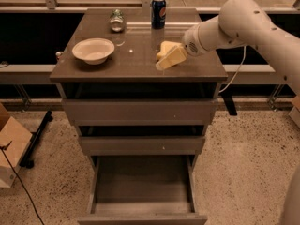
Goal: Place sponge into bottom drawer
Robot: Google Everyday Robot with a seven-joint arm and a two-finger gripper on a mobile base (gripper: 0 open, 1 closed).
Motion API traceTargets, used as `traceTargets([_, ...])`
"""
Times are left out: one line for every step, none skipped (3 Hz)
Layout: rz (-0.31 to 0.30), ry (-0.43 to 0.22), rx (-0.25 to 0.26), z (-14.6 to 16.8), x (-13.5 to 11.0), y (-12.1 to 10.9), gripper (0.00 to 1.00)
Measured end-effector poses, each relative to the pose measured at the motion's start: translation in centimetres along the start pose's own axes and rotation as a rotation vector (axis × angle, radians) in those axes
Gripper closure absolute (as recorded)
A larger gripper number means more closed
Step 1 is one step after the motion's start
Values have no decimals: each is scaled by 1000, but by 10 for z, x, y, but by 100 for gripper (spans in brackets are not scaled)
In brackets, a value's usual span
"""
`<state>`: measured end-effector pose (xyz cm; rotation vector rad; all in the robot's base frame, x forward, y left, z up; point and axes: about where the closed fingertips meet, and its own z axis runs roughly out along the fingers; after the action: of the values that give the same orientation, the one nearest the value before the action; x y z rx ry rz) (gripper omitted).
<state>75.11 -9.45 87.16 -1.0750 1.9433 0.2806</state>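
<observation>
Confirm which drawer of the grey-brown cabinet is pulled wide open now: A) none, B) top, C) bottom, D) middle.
C: the wide grey-brown bottom drawer stands pulled out, while the gripper is up on the cabinet top at the small pale-yellow sponge.

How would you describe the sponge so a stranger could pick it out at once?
Find the grey-brown cabinet top. On its right half, in front of the soda can, is the sponge, with the gripper close beside it. It is the only small pale-yellow block, unlike the round white bowl to the left.
</observation>
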Motion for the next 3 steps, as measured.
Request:
traceTargets([40, -35, 18, 32, 11, -29, 0])
traceTargets([92, -63, 29, 61, 28, -59, 2])
traceTargets([126, -76, 43, 72, 38, -72, 24])
